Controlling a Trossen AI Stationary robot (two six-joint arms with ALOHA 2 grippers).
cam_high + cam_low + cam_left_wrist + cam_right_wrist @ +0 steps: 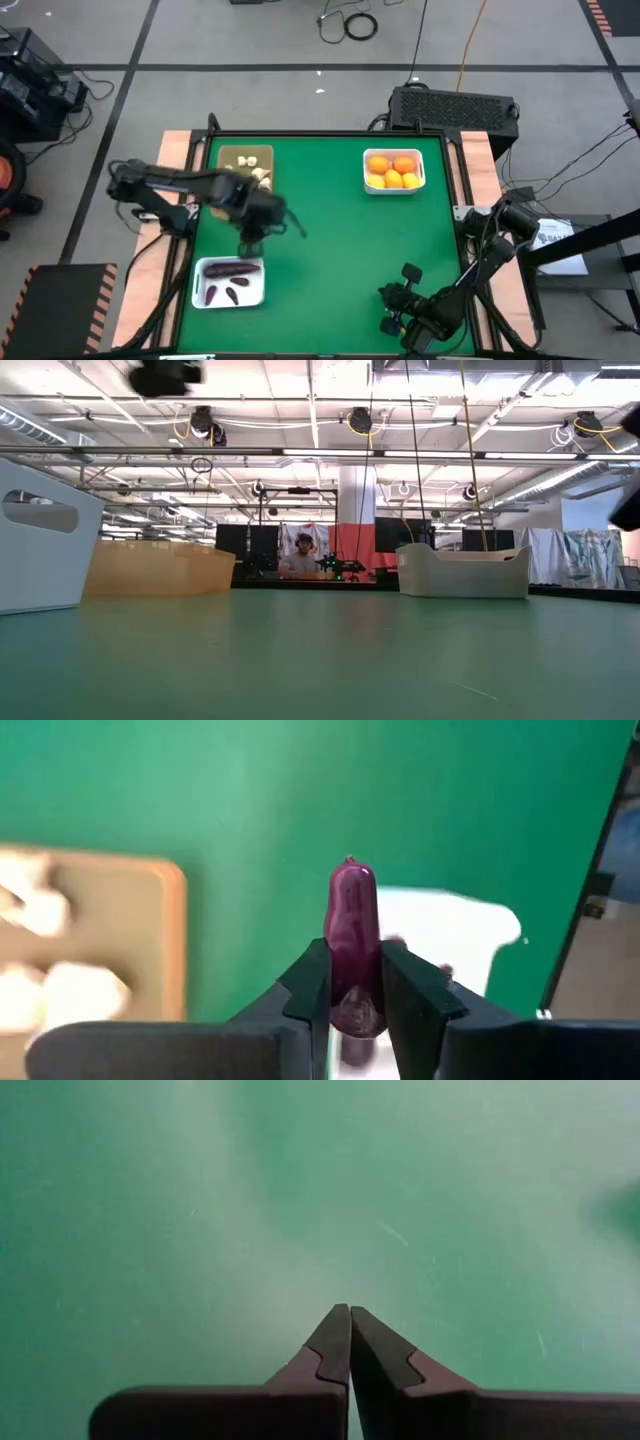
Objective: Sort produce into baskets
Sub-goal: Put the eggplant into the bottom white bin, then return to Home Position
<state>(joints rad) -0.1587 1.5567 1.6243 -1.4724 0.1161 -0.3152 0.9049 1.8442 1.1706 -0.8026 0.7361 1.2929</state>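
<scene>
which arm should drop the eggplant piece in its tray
Left. The left gripper is already shut on the purple eggplant piece, hovering well above the white tray holding the other purple pieces. The right gripper is shut, empty, at the table's near right corner.

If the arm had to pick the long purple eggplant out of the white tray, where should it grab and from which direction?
Best guess: come straight down from above and close across the middle of the long eggplant. It lies flat and lengthwise in the white tray, so its narrow width suits the fingers. Smaller purple pieces lie beside it; stay on the long one's side.
</scene>
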